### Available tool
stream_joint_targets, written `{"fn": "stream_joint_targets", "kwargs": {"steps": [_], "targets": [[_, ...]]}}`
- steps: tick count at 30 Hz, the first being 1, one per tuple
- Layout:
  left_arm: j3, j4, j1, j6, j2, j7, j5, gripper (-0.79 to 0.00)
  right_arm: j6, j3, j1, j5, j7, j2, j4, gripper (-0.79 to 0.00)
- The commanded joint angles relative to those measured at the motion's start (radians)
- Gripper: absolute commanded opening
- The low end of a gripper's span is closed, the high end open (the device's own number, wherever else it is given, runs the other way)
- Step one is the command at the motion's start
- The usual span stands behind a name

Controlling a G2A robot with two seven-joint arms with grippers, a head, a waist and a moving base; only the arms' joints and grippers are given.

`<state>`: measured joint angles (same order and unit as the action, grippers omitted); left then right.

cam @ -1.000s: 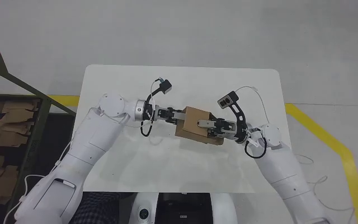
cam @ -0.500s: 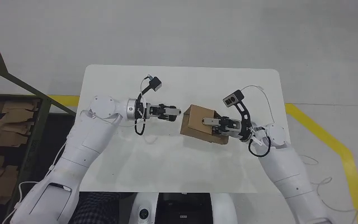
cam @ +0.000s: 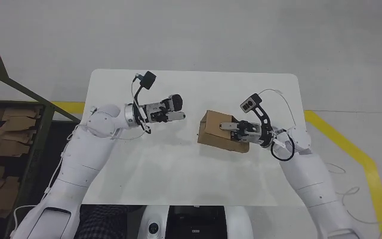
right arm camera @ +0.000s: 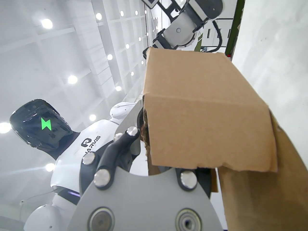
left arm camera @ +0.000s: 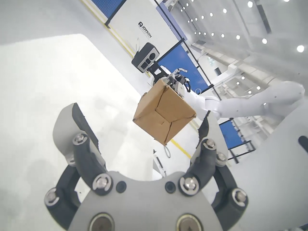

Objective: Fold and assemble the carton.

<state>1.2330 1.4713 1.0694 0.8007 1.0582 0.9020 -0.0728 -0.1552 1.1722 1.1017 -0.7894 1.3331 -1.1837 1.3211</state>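
The brown carton (cam: 219,131) is folded into a box and held well above the white table (cam: 119,179), right of centre. My right gripper (cam: 231,126) is shut on the carton's wall at its open end. In the right wrist view, one finger (right arm camera: 125,138) lies outside the carton (right arm camera: 204,111) and the other is hidden behind the cardboard. My left gripper (cam: 179,115) stands open a short way to the carton's left, with nothing in it. In the left wrist view, the carton's closed bottom (left arm camera: 166,111) faces the open left gripper (left arm camera: 140,114), its flaps interlocked.
A dark rack with flat cardboard pieces (cam: 17,128) stands on the floor past the table's left edge. A yellow line (cam: 343,140) runs along the floor on the right. The table's near and far parts are bare.
My left gripper has drawn back to the left, away from the carton it was touching. The right arm has shifted the carton slightly to the right.
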Motion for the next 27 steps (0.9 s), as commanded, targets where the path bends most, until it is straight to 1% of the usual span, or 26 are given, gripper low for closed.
{"fn": "stream_joint_targets", "kwargs": {"steps": [1, 5, 8, 10, 14, 27], "targets": [[0.011, 0.023, 0.010, 0.058, 0.000, -0.062, 0.110, 0.000, 0.026, 0.002, -0.008, -0.007, 0.003, 0.001, -0.009, -0.785], [0.008, 0.057, 0.028, 0.141, 0.003, -0.143, 0.252, 0.000, 0.068, 0.000, -0.022, 0.000, -0.002, 0.002, -0.019, -0.785], [0.012, 0.077, 0.038, 0.176, 0.004, -0.188, 0.370, 0.000, 0.079, -0.004, -0.032, 0.025, -0.015, 0.003, -0.028, -0.785], [0.005, 0.083, 0.047, 0.193, 0.005, -0.205, 0.416, 0.000, 0.070, -0.009, -0.036, 0.056, -0.030, 0.004, -0.028, -0.785], [0.005, 0.083, 0.047, 0.193, 0.005, -0.205, 0.416, 0.000, 0.039, -0.011, -0.038, 0.106, -0.073, 0.005, -0.024, -0.785], [0.005, 0.083, 0.047, 0.193, 0.005, -0.205, 0.416, 0.000, 0.039, -0.011, -0.038, 0.106, -0.073, 0.005, -0.024, -0.785]]}}
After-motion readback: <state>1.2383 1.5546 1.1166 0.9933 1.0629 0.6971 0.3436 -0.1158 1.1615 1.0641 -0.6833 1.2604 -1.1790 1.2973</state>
